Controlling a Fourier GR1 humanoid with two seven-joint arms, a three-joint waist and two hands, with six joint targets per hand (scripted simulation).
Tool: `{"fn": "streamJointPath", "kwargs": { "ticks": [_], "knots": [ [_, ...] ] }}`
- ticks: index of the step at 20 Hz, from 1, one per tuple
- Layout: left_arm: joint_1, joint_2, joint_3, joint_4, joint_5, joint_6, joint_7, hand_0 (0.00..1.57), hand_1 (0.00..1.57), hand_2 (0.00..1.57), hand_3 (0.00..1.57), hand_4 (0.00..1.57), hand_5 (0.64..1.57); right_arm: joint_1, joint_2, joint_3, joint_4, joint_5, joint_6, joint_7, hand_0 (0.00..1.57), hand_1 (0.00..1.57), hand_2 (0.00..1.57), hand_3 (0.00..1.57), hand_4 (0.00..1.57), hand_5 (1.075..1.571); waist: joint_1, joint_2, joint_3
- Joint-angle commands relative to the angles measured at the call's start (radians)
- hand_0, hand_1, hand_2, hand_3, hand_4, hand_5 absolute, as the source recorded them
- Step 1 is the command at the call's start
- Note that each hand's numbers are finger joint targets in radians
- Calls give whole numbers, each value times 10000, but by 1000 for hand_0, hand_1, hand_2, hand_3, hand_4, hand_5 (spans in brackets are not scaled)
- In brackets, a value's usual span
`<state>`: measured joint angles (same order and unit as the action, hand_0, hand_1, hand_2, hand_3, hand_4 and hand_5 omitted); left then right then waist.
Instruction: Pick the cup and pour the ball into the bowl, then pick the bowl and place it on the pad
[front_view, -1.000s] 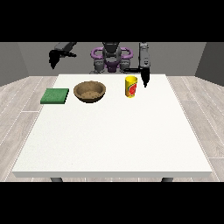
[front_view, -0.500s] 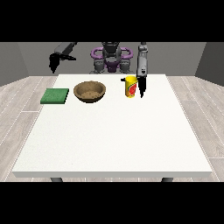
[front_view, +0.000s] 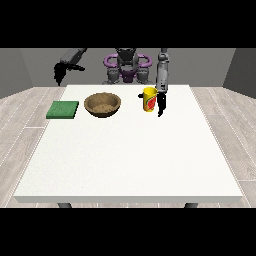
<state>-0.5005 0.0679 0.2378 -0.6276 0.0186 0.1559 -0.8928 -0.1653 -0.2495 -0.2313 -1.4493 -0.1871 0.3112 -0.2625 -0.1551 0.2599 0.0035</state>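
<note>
Big white tabletop (front_view: 125, 165) fills the mid of the view. Grey wood-plank floor (front_view: 22, 117) both sides, plain grey walls (front_view: 30, 62) behind.

My arm at the view's right reaches forward and down over the table, its hand (front_view: 161, 104) hanging low with the fingers pointing downward. My other arm is raised out to the side at the view's left, bent, with its hand (front_view: 59, 73) drooping off the table's edge, well apart from the first.
</note>
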Motion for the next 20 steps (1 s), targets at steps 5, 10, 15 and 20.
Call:
{"fn": "streamJointPath", "kwargs": {
  "ticks": [5, 10, 15, 20],
  "knots": [
    [326, -557, -571, 140, -1420, 2813, -743, 1323, 1323, 1571, 1571, 1468, 1246, -699, -810, -837, 505, -627, 495, -204, 0, 0, 0, 0, 0, 1570, -421, 606, -33],
    [80, 138, -788, 122, -1672, 2384, 558, 1316, 1316, 1571, 1571, 1496, 1256, 38, -767, -677, 850, -364, 641, -31, 0, 0, 0, 0, 0, 1570, -128, -642, -33],
    [-324, 2004, -1782, -182, -3426, 2965, 2924, 1414, 1414, 1571, 1571, 1571, 1329, 170, -983, -843, 1685, -438, 602, 690, 0, 0, 0, 0, 0, 1569, 580, -2320, 12],
    [-1948, 3046, -2458, -78, -4660, 2753, 5523, 1459, 1459, 1571, 1571, 1571, 1282, 85, -748, -832, 2321, -254, 382, 433, 0, 0, 0, 0, 0, 1568, 689, -2590, -5]
  ]
}}
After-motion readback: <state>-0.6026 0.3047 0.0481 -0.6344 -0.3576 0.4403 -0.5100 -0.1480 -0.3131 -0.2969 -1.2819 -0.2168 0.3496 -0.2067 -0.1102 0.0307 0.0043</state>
